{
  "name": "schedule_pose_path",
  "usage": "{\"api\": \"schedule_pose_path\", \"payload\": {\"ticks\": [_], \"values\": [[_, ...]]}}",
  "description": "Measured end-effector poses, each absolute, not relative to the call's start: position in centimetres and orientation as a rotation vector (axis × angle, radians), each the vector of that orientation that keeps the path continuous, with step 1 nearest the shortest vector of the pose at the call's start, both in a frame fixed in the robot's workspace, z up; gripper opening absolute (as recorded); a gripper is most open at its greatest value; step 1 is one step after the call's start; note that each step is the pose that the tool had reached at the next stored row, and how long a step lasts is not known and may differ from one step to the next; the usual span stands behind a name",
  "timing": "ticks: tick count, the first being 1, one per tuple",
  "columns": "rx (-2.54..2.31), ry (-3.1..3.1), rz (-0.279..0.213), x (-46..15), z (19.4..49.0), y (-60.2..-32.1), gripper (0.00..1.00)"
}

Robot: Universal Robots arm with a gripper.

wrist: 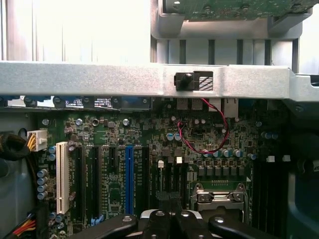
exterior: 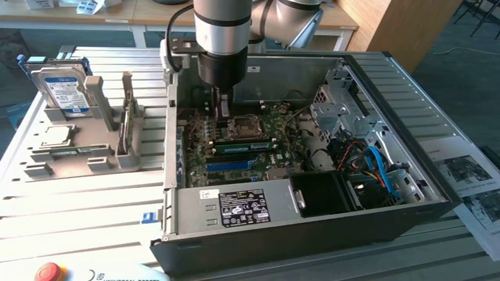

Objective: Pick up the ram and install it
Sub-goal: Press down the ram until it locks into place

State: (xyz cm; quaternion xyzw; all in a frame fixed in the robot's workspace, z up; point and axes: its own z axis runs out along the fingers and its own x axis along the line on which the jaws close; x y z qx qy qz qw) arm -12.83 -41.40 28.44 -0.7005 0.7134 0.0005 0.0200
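Exterior view, its left to right: grey holder [exterior: 78, 155] on the slatted table [exterior: 70, 205] carries a hard drive [exterior: 64, 88] with a blue label, standing upright at the far end, and a small square silver chip [exterior: 56, 136] lying flat in front of it. On the holder's side nearest the computer case [exterior: 312, 234] a tall expansion card stands on edge in its slot - not the ram; seen edge-on here, so no detail. In the wrist view a green board [wrist: 234, 7] sits in a grey bracket beyond the case wall, most likely the same card.

Gripper [exterior: 222, 113] is down inside the open case, over the motherboard [exterior: 234, 158] just by the processor socket [exterior: 238, 124]. Fingers [wrist: 159, 221] are clenched together with nothing between them. So the ram is inside the case, under the gripper - already picked up and set in its slot by the socket.

It is the green stick [exterior: 243, 143] seated in a slot just on the near side of the socket, close to the gripper but not touching. Power supply [exterior: 234, 208] is at the near edge of the case, blue cables [exterior: 379, 164] further right, printed sheets [exterior: 472, 175] on the table at far right
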Motion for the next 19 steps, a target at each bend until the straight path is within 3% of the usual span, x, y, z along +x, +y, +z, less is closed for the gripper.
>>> {"api": "schedule_pose_path", "payload": {"ticks": [19], "values": [[-2.173, 2.214, 0.002, -7.6, 28.4, -41.5, 0.11]]}}
